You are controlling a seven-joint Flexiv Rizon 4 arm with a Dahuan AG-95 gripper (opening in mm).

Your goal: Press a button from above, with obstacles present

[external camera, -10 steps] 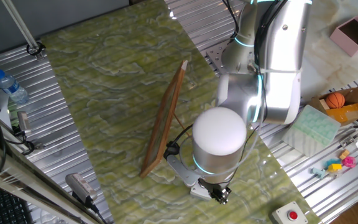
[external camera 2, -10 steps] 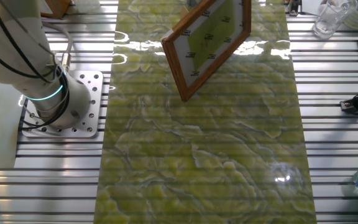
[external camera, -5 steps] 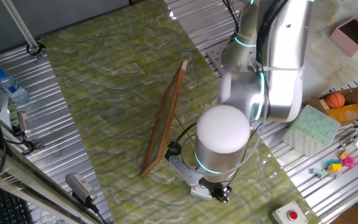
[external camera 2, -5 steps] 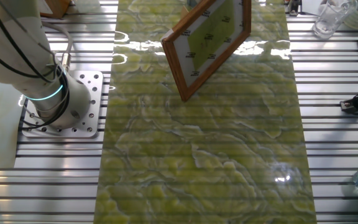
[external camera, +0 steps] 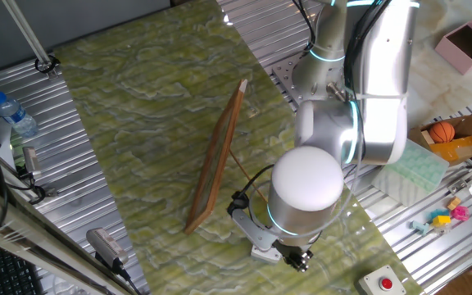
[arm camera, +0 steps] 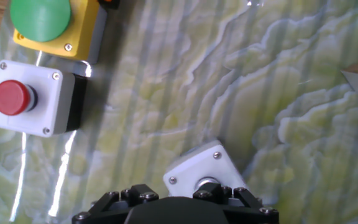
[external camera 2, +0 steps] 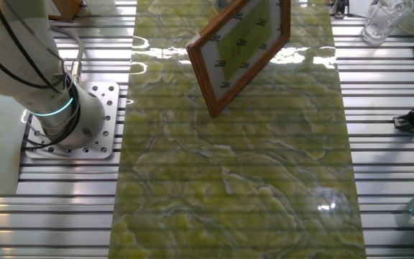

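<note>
In the hand view a small square white box (arm camera: pixel 194 172) lies just beyond the dark hand body at the bottom edge. A metal ring shows at its centre; the button top is hidden by the hand, so its colour cannot be told. In one fixed view my gripper (external camera: pixel 299 260) hangs right over that white box (external camera: pixel 262 252), at the mat's near end. The fingertips show in that view. The brown wooden board (external camera: pixel 217 156) leans on its prop stick to the left of the arm. It also shows in the other fixed view (external camera 2: pixel 239 47).
In the hand view, a white box with a red button (arm camera: pixel 27 98) and a yellow box with a green button (arm camera: pixel 51 22) sit at the upper left. In one fixed view the same red-button box (external camera: pixel 383 283) lies on the mat at the right. A water bottle (external camera: pixel 11 113) stands at the far left.
The arm has shifted slightly to the right in one fixed view, carrying the gripper with it. The board and the boxes have not moved.
</note>
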